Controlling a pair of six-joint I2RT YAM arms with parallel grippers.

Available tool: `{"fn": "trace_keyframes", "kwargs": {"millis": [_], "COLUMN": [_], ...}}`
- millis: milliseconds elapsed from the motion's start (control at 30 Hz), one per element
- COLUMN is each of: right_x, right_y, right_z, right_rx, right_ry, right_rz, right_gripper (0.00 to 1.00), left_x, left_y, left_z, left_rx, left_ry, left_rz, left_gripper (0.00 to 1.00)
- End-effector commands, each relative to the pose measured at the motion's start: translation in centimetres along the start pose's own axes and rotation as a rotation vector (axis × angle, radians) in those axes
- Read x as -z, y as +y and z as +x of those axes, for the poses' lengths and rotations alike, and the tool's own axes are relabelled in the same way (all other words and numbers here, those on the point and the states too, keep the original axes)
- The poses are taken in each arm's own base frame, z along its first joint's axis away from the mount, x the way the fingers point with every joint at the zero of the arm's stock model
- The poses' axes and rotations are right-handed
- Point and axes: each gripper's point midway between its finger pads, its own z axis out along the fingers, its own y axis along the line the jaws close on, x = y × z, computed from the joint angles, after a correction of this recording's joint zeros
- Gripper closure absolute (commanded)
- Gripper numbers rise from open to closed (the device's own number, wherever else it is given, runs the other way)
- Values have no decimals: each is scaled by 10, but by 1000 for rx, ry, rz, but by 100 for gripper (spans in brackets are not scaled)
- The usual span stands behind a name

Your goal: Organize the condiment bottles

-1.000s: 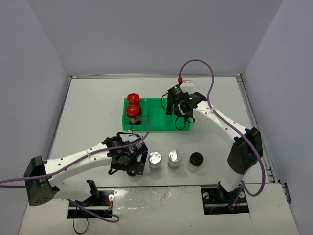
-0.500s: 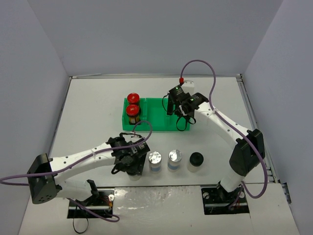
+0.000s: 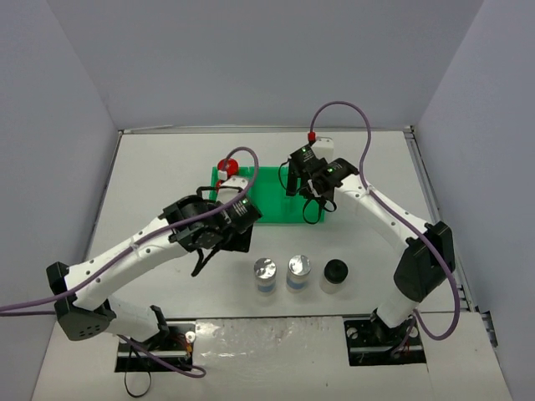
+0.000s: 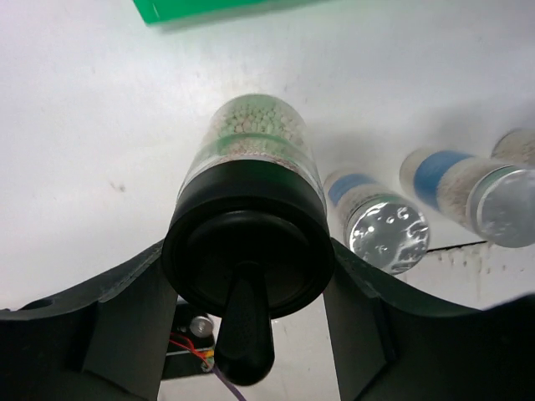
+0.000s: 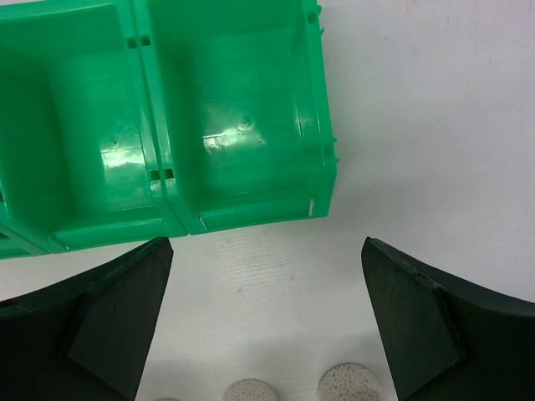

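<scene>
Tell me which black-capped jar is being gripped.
The black-capped jar in the left gripper, near the green tray. The other black-capped jar stands free on the table, right of the two silver-capped jars.

This is a robot lab cell: a white table [image 3: 159,167] boxed in by plain grey walls [image 3: 251,58], with left arm [image 3: 125,255] and right arm [image 3: 380,212] bolted at its near edge.

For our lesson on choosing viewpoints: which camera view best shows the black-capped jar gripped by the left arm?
The left wrist view: the black-capped jar fills the frame, cap and pale beads clear, clamped in the left gripper. In the top external view that gripper hides it; the right wrist view misses it.
</scene>
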Motion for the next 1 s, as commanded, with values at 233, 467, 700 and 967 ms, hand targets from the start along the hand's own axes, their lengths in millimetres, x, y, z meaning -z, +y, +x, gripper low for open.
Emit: {"fn": "trace_keyframes", "kwargs": {"millis": [233, 467, 700, 967], "right_x": [33, 29, 34, 35], "right_y": [-47, -80, -95, -102], "right_z": [-57, -65, -59, -50], "right_rx": [-165, -222, -246, -248], "right_ry": [-162, -163, -163, -150], "right_rz": [45, 89, 98, 96], "right_gripper": [6, 6, 5, 6], "left_x": [-25, -73, -108, -157], "left_y": [17, -22, -45, -55], "left_z": [-140, -195, -221, -209], "left_rx": [-15, -65, -67, -66], "left_ry": [-199, -211, -200, -133], "left_rz": [-61, -23, 16, 43], "left_gripper": [100, 100, 100, 100]}}
